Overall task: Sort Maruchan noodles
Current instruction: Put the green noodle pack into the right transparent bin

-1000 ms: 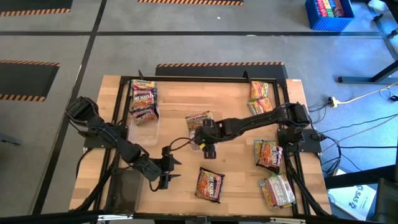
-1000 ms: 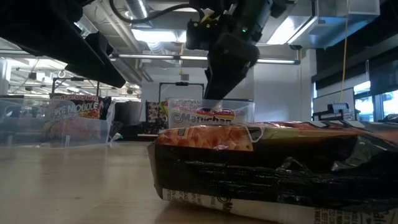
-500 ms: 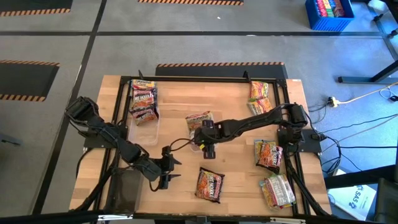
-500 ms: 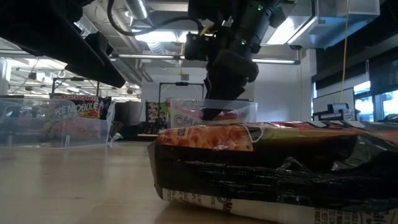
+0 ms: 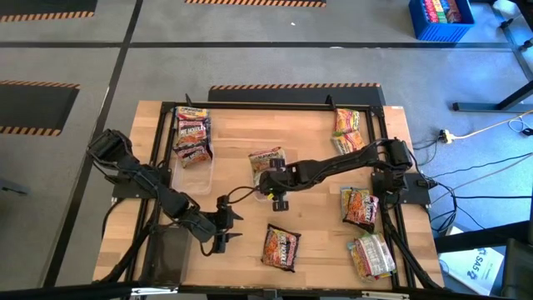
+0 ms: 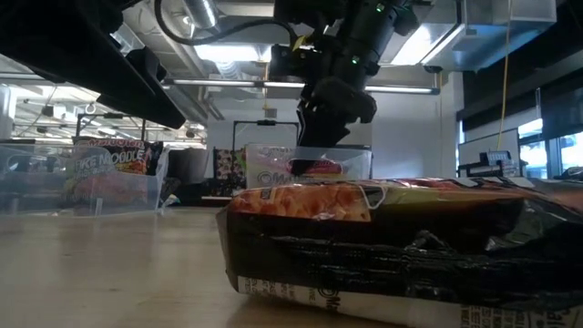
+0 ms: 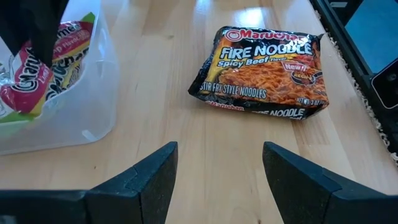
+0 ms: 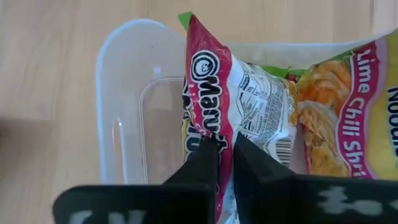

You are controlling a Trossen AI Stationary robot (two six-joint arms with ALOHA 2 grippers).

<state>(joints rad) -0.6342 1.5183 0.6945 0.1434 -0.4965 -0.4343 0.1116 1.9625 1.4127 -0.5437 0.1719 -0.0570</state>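
The right gripper (image 8: pixel 225 149) pinched the edge of a lime chili noodle packet (image 8: pixel 249 118) inside a clear tray (image 8: pixel 124 93) at mid-table. The left gripper (image 7: pixel 219 168) hovered partly open near a Fire Noodle packet (image 7: pixel 261 71) lying flat on the table (image 7: pixel 155 124).

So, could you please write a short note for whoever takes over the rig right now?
Right gripper: jaws shut on the edge of a pale crinkly Lime Chili Shrimp packet over the clear plastic centre tray.
Left gripper: jaws open, empty, near the front edge, facing a dark Fire Noodle packet.
Done: several packets sit in the clear back-left tray.
Left: the Fire Noodle packet, plus loose packets at the back right and on the right side.
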